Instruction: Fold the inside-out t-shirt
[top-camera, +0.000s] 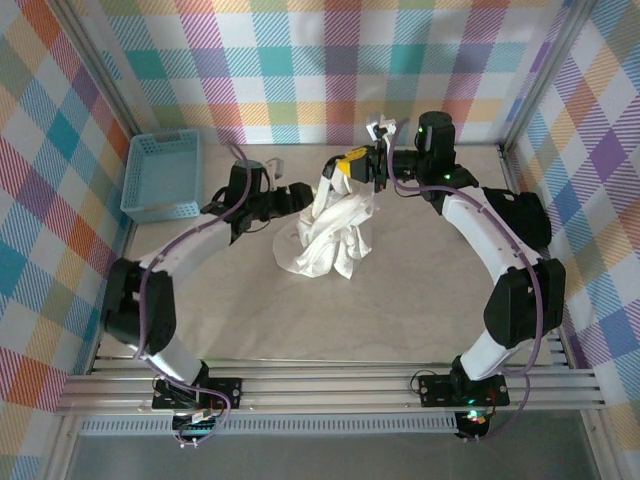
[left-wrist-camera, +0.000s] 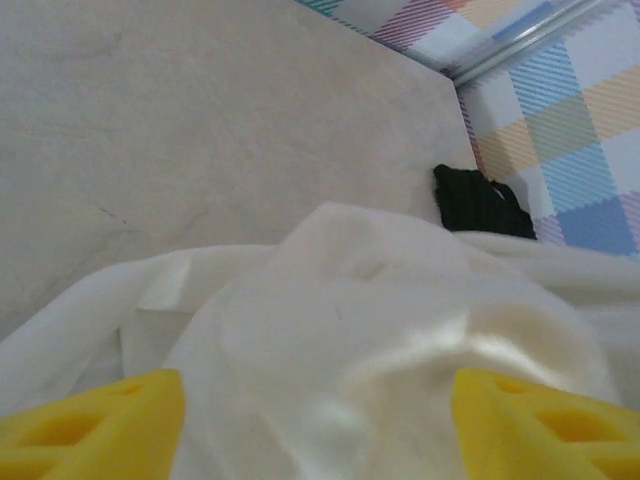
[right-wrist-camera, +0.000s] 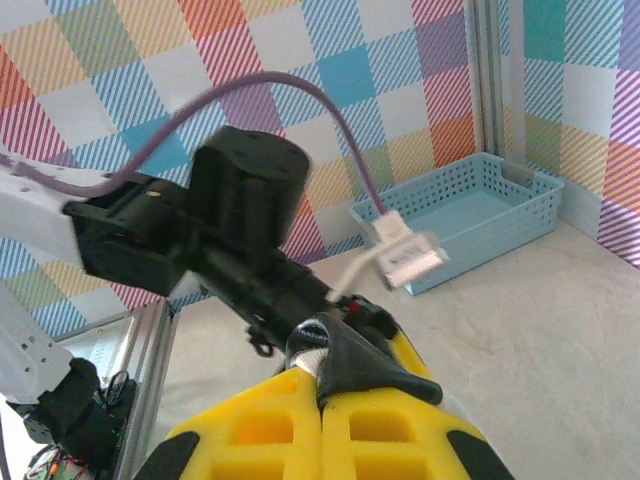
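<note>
**Spotter:** Left wrist view first. What is your left gripper (left-wrist-camera: 315, 405) doing?

**Second:** Its yellow fingers (left-wrist-camera: 100, 425) stand spread, one at each lower corner, and white cloth bulges between them. You grip nothing there. The cloth lies in the gap and is not pinched.

**Spotter:** And your right gripper (right-wrist-camera: 320, 405)?

**Second:** It is pressed together on a fold of the t-shirt (top-camera: 328, 232). From above you can see it holding the t-shirt up by one high point. The rest hangs in a twisted bunch, and its lower end rests on the worktop (top-camera: 420, 300) between your two arms. What looks like a small white label (right-wrist-camera: 405, 258) sticks out just past the right fingers, but it is part of the gripper itself.

**Spotter:** Anything else nearby?

**Second:** A blue basket (top-camera: 163, 175) sits at the far left, well apart from the shirt.

**Spotter:** Which step are you on?

**Second:** An early one, I'd judge. You are opening the bunch out, not folding yet, and no sleeve or hem lies flat.

**Spotter:** What does the next move call for?

**Second:** Probably your left gripper closing on a second edge of the hanging cloth, away from the right's pinch. Then draw the two apart so the shirt spreads and can be laid flat. Take a single layer, because grabbing the whole wad would only lift the tangle.
</note>
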